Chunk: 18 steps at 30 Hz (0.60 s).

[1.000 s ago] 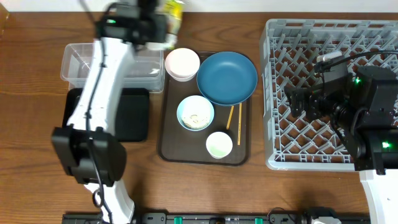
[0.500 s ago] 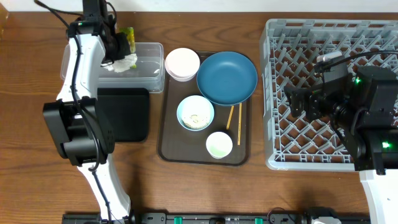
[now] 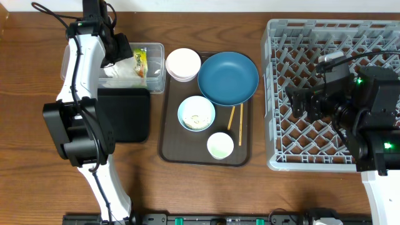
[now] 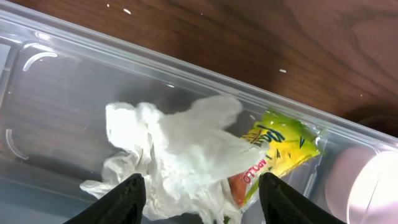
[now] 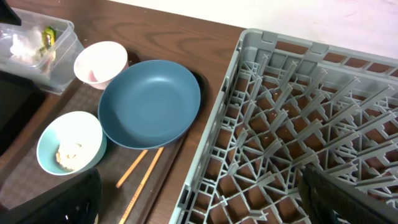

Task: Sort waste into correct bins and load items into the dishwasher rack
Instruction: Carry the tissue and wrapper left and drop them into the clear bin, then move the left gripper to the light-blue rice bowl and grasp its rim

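Observation:
The crumpled white tissue (image 4: 180,152) and the yellow-green wrapper (image 4: 283,146) lie inside the clear tub (image 3: 156,51) at the back left. My left gripper (image 4: 202,200) hovers just above them, open, its fingers (image 4: 127,200) apart on either side of the tissue. On the brown tray sit the dark blue bowl (image 3: 228,78), pale pink bowl (image 3: 183,64), light blue bowl (image 3: 196,113) with rice grains, white cup (image 3: 220,145) and chopsticks (image 3: 235,119). My right gripper (image 5: 199,205) hangs open over the grey dishwasher rack (image 3: 294,153), holding nothing.
The shallow black tray (image 3: 128,115) lies in front of the clear tub, partly under my left arm. The brown serving tray (image 3: 172,147) lies between the bins and the rack. Bare wood table shows to the far left and along the front.
My left arm swung left to the clear tub carrying the tissue and wrapper. Its gripper has opened and both pieces now lie in the tub. The right arm stayed still.

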Tool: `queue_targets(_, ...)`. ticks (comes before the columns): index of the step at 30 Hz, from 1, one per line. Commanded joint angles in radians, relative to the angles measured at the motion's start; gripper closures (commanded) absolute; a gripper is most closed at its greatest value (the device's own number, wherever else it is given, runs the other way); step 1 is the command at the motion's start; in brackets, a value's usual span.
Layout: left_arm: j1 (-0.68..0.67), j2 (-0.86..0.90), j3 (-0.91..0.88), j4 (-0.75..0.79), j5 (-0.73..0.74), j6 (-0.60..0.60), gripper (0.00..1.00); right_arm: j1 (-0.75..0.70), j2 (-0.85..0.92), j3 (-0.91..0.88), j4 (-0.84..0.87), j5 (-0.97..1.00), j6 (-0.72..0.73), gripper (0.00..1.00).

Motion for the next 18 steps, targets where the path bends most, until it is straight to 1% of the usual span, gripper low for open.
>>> queue_targets(1, 0.003, -0.039, 0.003, -0.003, -0.008, 0.003, 0.38, -0.004, 0.006, 0.019, 0.002, -0.011, 0.018, 0.01)
queue_targets(4, -0.003, -0.106, 0.003, -0.004, -0.008, 0.033, 0.38, -0.004, 0.006, 0.019, 0.003, -0.011, 0.018, 0.01)
queue_targets(7, -0.018, -0.192, 0.003, -0.042, -0.003, 0.037, 0.38, -0.004, 0.006, 0.019, 0.013, -0.011, 0.027, 0.01)
queue_targets(9, -0.034, -0.25, 0.003, -0.093, 0.046, 0.071, 0.38, -0.004, 0.006, 0.019, 0.022, -0.011, 0.032, 0.01)
queue_targets(13, -0.087, -0.332, 0.003, -0.203, 0.169, 0.178, 0.38, -0.004, 0.006, 0.019, 0.034, -0.011, 0.032, 0.01)
queue_targets(16, -0.133, -0.348, 0.003, -0.262, 0.206, 0.23, 0.38, -0.004, 0.008, 0.019, 0.037, -0.011, 0.032, 0.01)
queue_targets(18, -0.169, -0.347, 0.002, -0.299, 0.217, 0.24, 0.38, -0.004, 0.012, 0.019, 0.037, -0.011, 0.033, 0.01)
